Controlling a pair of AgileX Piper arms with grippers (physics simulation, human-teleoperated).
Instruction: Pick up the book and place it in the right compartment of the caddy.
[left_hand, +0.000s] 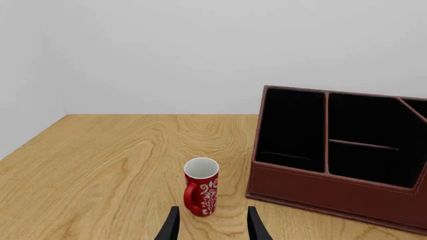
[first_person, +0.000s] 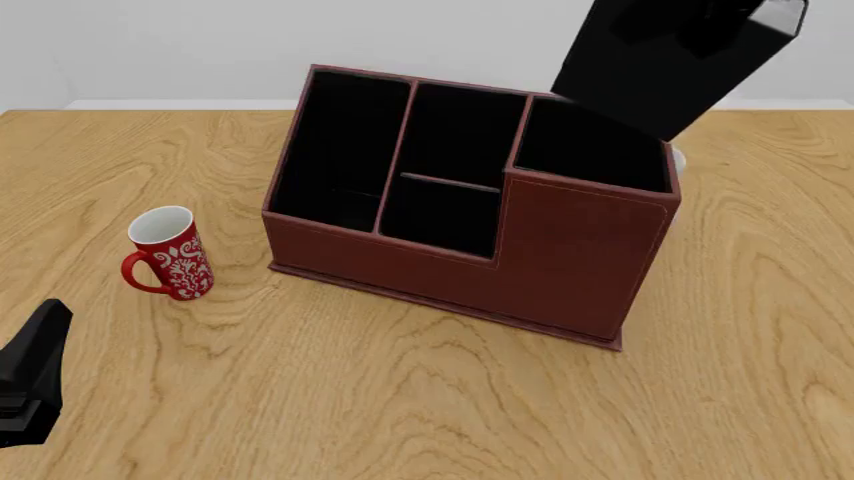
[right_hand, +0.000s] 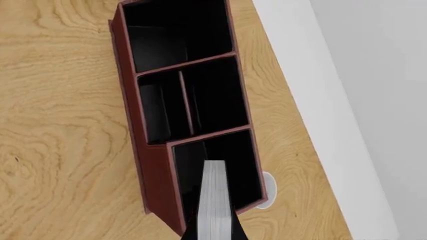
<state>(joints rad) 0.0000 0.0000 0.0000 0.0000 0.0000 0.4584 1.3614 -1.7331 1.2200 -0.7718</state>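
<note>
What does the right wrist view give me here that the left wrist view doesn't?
Only the right wrist view shows the book, page edges up, held over the right compartment, plus a white round object on the table beside the caddy. Only the left wrist view shows the red mug standing ahead of the open left gripper. Both show the caddy and the wooden table.

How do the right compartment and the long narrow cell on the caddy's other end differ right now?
The right compartment sits behind the caddy's tallest front wall; the long narrow cell has a low front wall. The right compartment looks roughly square, the other cell elongated front to back. The book hangs tilted above the right compartment, held by the right hand; nothing hangs over the narrow cell. Both are black-lined.
</note>
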